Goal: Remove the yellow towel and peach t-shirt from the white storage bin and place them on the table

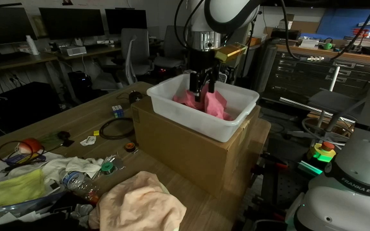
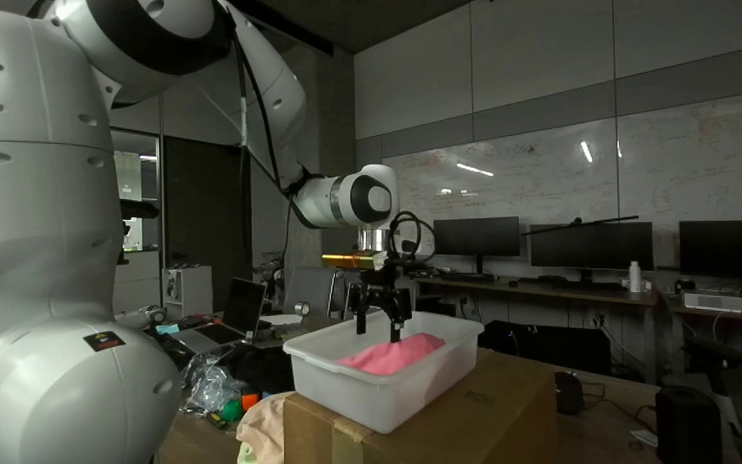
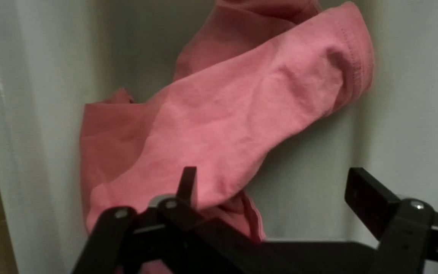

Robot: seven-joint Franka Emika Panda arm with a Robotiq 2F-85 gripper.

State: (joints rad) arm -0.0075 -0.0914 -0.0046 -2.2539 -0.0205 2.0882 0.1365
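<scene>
The white storage bin [image 1: 185,123] holds a crumpled pink-red cloth [image 3: 219,137] and no other item that I can make out. My gripper [image 1: 205,93] points down inside the bin's opening, its fingers spread wide with nothing gripped. In the wrist view one finger overlaps the pink-red cloth and the opposite one stands over bare bin floor; contact is unclear. The peach t-shirt [image 1: 140,205] lies bunched on the table [image 1: 201,208], in front of the box. A pale yellow-green edge of the yellow towel [image 2: 247,454] peeks from under it; the rest is hidden.
A brown cardboard box [image 1: 178,157] carries the bin. Left of the t-shirt are a bright yellow item [image 1: 14,189], a plastic bottle [image 1: 75,181] and clutter. A coiled black cable [image 1: 116,128] and a puzzle cube [image 1: 117,111] sit behind. The bin walls rise around the gripper.
</scene>
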